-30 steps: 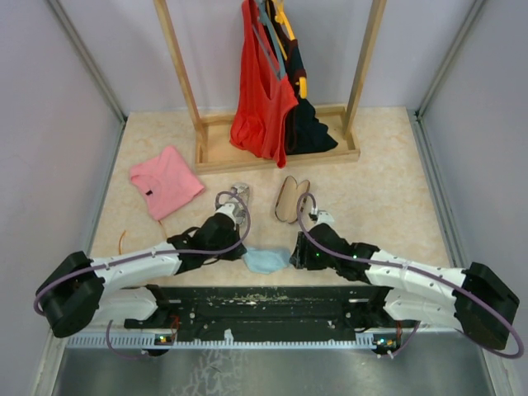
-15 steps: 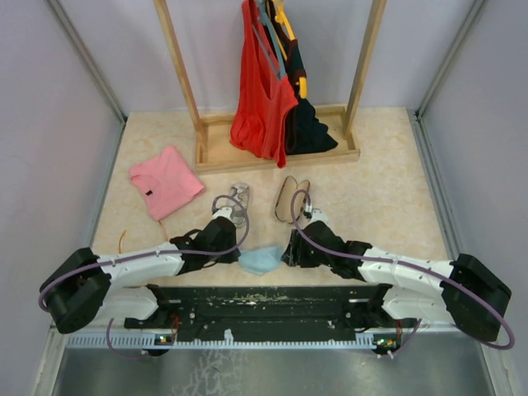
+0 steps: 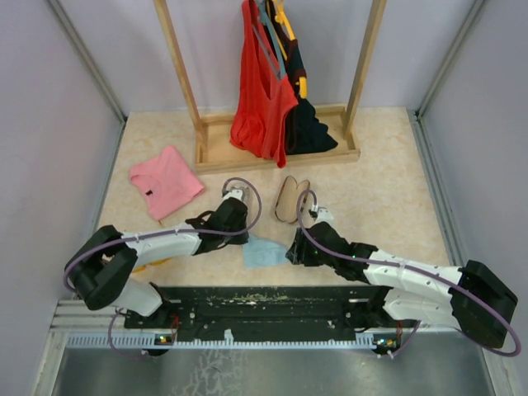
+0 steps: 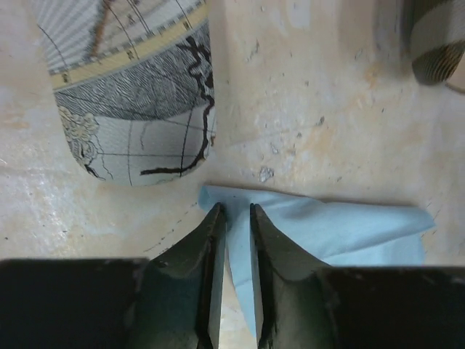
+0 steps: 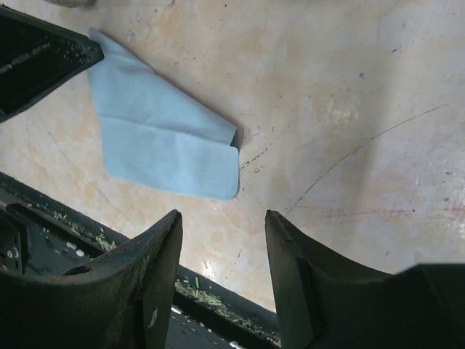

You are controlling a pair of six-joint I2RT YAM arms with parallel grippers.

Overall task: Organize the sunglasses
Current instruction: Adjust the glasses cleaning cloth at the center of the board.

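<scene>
left gripper (image 4: 236,213): jaws a narrow slit apart, nothing visibly pinched; tips over one corner of the blue cloth (image 4: 341,229), which lies flat on the table (image 4: 327,109)
right gripper (image 5: 221,243): half open, empty, over bare table just beside the cloth's other end
map-print case (image 4: 131,87): just past my left tips, near that cloth corner
brown case (image 3: 290,199): farther out, between my arms
sunglasses: can't pick them out in any view, can't tell where they are
</scene>
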